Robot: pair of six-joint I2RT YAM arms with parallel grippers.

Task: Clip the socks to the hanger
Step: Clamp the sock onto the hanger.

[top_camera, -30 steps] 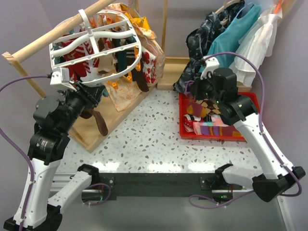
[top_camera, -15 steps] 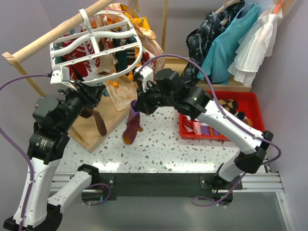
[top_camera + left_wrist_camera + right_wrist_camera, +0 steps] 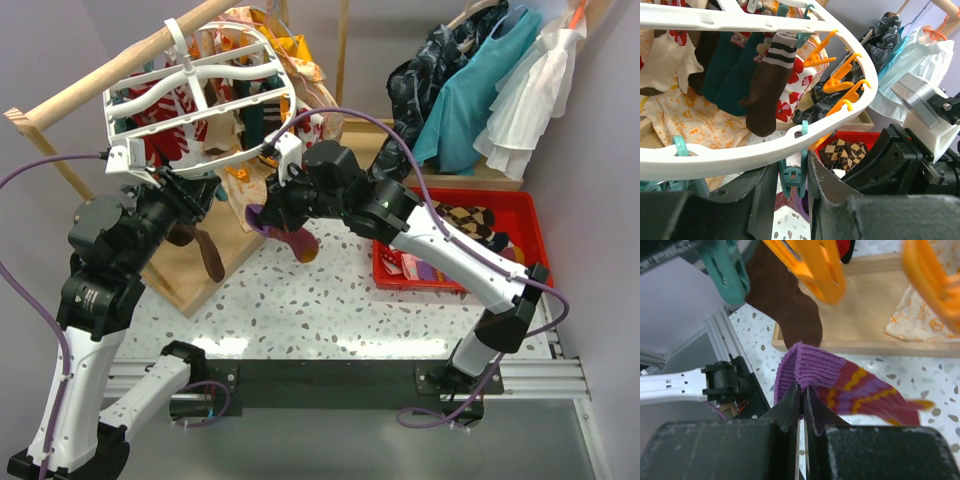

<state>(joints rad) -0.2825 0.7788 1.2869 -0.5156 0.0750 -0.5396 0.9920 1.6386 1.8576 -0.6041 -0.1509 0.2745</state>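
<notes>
The white hanger [image 3: 188, 70] hung from a wooden rail [image 3: 80, 90] at the back left. Socks were already pegged under it, among them a brown sock [image 3: 770, 90] with a striped cuff. Its rim [image 3: 740, 155] was light plastic on a hook, so it would probably swing or tip if pushed.

The red bin [image 3: 530, 215] at the right held the socks not yet hung, an argyle one [image 3: 465, 215] on top.

The right claw [image 3: 801, 390] was closed on the purple sock [image 3: 840, 385], pinching a fold of its ribbed cuff. The sock hung in the air just below the near edge of the hanger, between the two arms, with its orange toe [image 3: 305, 250] lowest. It looked light, soft and limp. It would drape from wherever it was held and offer no stiffness to push into a clip. The cuff seemed the right place to hold it. The rib is thick and grippy, and the doubled edge standing above the fingers gave the clip something to bite on.

The left claw [image 3: 791, 176] sat under the rim with its jaws closed against a teal clip [image 3: 792, 180]. It was apparently squeezing the clip to open its mouth. The clip was small and springy and could slip sideways from the fingers if the hanger swayed.
</notes>
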